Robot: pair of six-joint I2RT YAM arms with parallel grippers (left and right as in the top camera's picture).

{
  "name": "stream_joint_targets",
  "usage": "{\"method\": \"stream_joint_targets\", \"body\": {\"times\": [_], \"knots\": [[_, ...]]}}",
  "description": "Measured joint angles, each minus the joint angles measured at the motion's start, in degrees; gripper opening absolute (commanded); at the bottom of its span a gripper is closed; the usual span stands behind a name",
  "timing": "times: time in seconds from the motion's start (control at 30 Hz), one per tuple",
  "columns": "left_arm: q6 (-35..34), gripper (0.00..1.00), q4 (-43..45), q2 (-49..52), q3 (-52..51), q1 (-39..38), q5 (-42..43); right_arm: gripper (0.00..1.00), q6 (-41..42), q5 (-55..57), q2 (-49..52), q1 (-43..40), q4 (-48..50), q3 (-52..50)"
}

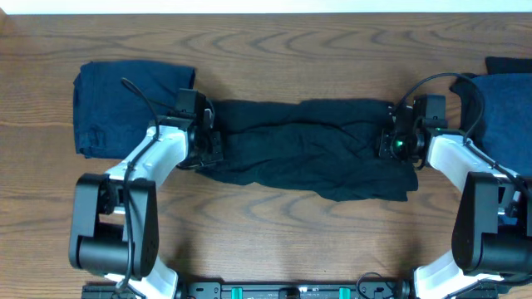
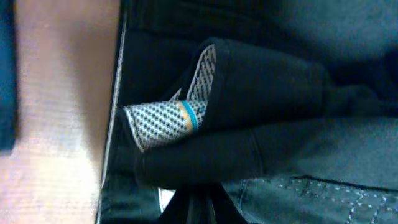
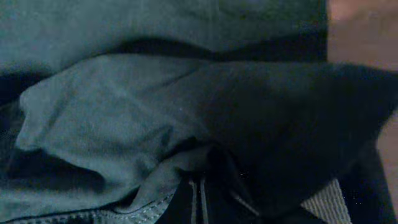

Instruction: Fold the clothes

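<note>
Folded navy garment (image 1: 125,108): at the far left of the table (image 1: 274,241) we see a squared-off, flat block of dark blue cloth. We judge it finished and parked out of the working area.

Left gripper (image 1: 206,141): it sits at the left end of the black garment (image 1: 307,149), with its jaws closed on that edge. In the wrist view a dotted piece of the garment's lining with a thin coloured band pokes out from under a fold of black cloth wrapped over it.

Black garment: it lies across the middle of the table between the two arms, stretched sideways as a long, rumpled band. It is soft, matte knit with shallow wrinkles and an uneven lower hem. We take the two-ended hold as a way to keep it taut for the next fold.

Right gripper (image 1: 387,141): it sits at the right end of the same garment, with its jaws pinched together on bunched fabric. The right wrist view shows cloth gathered into the fingers, with a stitched seam near the bottom.

Navy pile (image 1: 507,108): this is dark blue cloth at the right edge, partly cut off, with a black piece beneath. We cannot tell whether it is folded or waiting.

Table: brown wood grain, bare in front of the garment.
</note>
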Motion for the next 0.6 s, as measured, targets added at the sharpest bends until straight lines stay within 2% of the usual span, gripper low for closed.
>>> {"method": "stream_joint_targets", "body": {"times": [0.37, 0.6], "knots": [[0.00, 0.06, 27.61, 8.31, 1.66, 0.00, 0.42, 0.01, 1.49, 4.48, 4.81, 0.00, 20.61, -1.18], [-0.04, 0.06, 39.54, 12.22, 1.68, -0.20, 0.68, 0.01, 1.73, 7.39, 12.26, -0.11, 40.09, -0.92]]}}
